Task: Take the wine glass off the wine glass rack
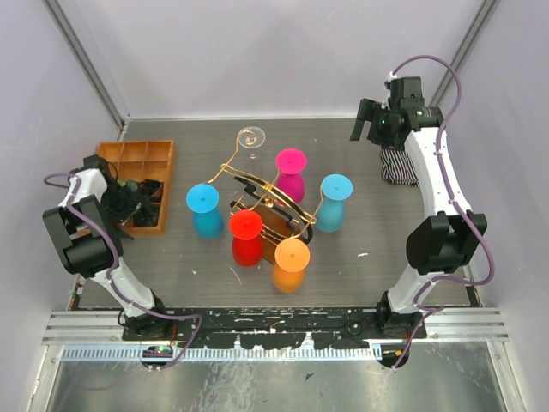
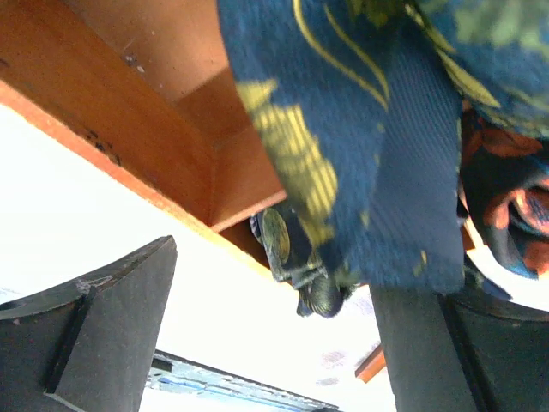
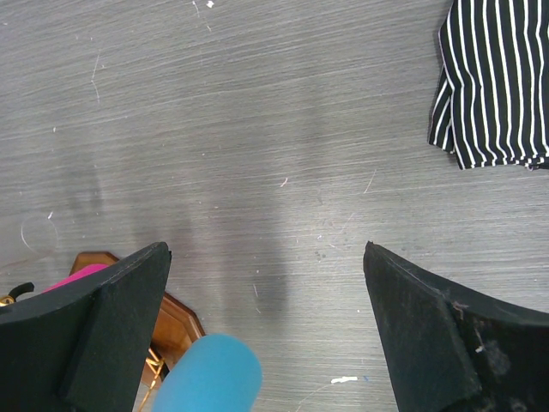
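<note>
Gold wire rack w/ dark oval wood base (image 1: 273, 221) mid-table, clear wine glass (image 1: 251, 137) at its far arm. L gripper (image 2: 270, 335) released over orange wooden compartment tray (image 1: 137, 154). R gripper (image 3: 266, 326) released, nr black-white striped cloth (image 3: 497, 77).

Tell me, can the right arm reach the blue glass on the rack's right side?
Probably yes: the right gripper is open, only bare table lies between it and the blue glass, and the striped cloth lies aside.

Overhead spans table (image 1: 360, 257); left wrist close on tray (image 2: 129, 146); right wrist mostly on bare table.
</note>
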